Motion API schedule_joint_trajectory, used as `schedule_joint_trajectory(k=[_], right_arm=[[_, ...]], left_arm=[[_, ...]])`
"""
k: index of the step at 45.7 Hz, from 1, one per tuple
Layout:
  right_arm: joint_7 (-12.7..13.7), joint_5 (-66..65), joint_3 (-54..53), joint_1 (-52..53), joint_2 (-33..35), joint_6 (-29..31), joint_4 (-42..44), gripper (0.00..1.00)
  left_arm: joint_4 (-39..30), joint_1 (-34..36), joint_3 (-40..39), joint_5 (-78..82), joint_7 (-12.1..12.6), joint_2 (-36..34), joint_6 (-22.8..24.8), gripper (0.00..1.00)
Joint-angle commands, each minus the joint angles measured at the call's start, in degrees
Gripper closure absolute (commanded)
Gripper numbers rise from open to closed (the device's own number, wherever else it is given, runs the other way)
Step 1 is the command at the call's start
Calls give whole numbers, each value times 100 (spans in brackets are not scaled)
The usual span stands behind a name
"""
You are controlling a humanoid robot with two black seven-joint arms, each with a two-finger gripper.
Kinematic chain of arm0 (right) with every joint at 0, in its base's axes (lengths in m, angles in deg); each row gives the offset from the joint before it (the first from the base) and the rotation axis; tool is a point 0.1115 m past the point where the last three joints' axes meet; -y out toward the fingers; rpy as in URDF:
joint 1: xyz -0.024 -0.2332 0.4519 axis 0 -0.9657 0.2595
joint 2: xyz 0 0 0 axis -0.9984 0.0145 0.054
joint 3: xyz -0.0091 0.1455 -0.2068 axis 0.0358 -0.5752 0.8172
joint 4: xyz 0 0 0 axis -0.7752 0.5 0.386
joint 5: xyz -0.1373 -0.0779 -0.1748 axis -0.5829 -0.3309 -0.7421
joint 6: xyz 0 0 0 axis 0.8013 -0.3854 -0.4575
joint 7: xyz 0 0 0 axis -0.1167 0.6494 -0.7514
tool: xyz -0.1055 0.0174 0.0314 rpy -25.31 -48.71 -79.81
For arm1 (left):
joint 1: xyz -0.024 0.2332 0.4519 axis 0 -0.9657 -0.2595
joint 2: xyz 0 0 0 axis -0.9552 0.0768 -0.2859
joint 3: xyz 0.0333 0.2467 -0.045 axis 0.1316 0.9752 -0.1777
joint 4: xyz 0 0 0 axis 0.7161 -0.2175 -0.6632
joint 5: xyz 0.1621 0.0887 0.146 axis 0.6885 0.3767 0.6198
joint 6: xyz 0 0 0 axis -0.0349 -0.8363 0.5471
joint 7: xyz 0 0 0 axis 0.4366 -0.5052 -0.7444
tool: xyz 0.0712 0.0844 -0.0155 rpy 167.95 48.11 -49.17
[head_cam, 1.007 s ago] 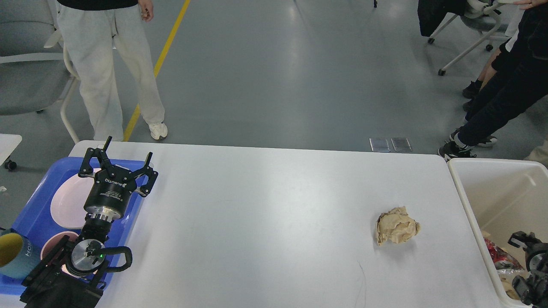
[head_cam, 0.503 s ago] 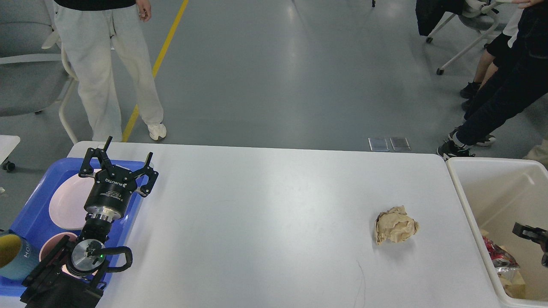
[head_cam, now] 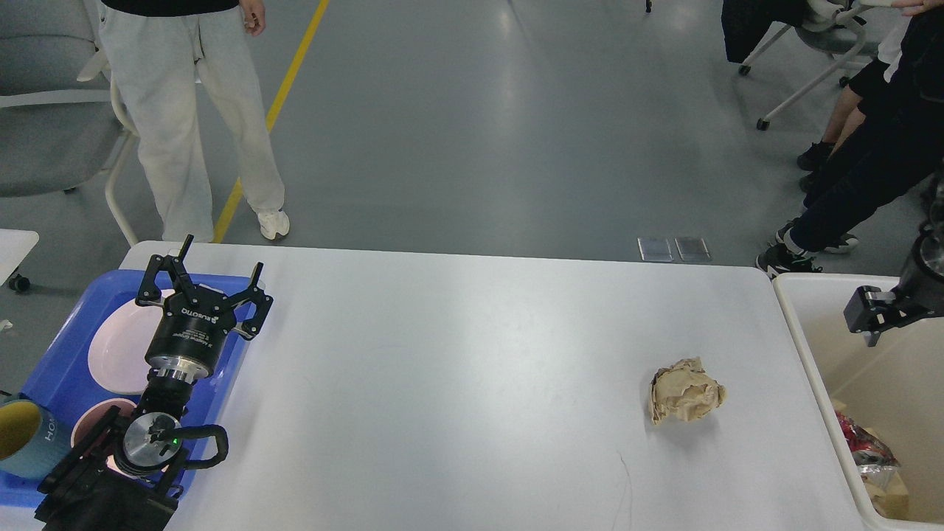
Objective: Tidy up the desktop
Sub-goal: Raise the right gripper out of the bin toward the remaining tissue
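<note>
The white desktop (head_cam: 457, 354) holds one crumpled ball of brown paper (head_cam: 686, 400) at the right. My left gripper (head_cam: 223, 252) is open and empty, pointing away over the right edge of the blue tray (head_cam: 51, 369) at the far left. My right gripper (head_cam: 870, 316) shows only as a dark block at the right edge of the view, above the cream-white bin (head_cam: 807, 354). Its fingers cannot be told apart. It is well right of and beyond the paper ball.
The tray holds a pink plate (head_cam: 118, 354), a pink bowl (head_cam: 92, 431) and a teal cup (head_cam: 22, 439). The bin holds wrappers (head_cam: 863, 450). People stand beyond the table at the far left (head_cam: 192, 118) and far right (head_cam: 863, 169), with chairs nearby.
My right arm has risen from low inside the bin to above the bin's far part. The left arm and the paper ball have not moved.
</note>
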Motion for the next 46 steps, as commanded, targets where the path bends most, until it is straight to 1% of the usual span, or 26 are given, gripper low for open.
schedule_joint_trajectory(k=[1,6,8,13,16,22,25,29,33,38,42,46], right_arm=[[-4,301,115,1277,-109,634,-780,0],[5,513,238,2366,-83,634,-1887,0],[5,565,300,2797,-83,634,-2371,2],[-4,776,511,3826,-91,-338,-3698,1],[-4,838,608,4117,-109,-787,-4041,1],[-30,934,696,4144,-443,-999,-4041,1],[-30,970,704,4144,-478,-1078,-4041,1],[-30,987,696,4109,-461,-1377,-4008,1],[-30,996,643,3811,-496,-1631,-3868,2],[-30,1066,512,2854,-583,-2123,-3464,1],[-39,1294,64,1757,-592,-2510,-3025,1],[-39,1392,-244,920,-619,-2756,-2629,2]], left_arm=[[0,0,0,1,-10,0,0,3],[1,0,0,1,-10,-9,0,3],[9,0,0,1,-10,0,0,3],[9,0,0,1,-10,-9,0,3],[9,0,0,1,-10,-9,0,3],[9,0,0,1,-10,-9,0,3],[0,0,0,1,-10,-9,0,3],[0,0,0,1,-10,-9,0,3],[0,0,0,1,-10,0,0,3],[0,0,0,1,-10,0,0,3],[0,0,0,1,-10,0,0,3],[0,0,0,1,-10,0,0,3]])
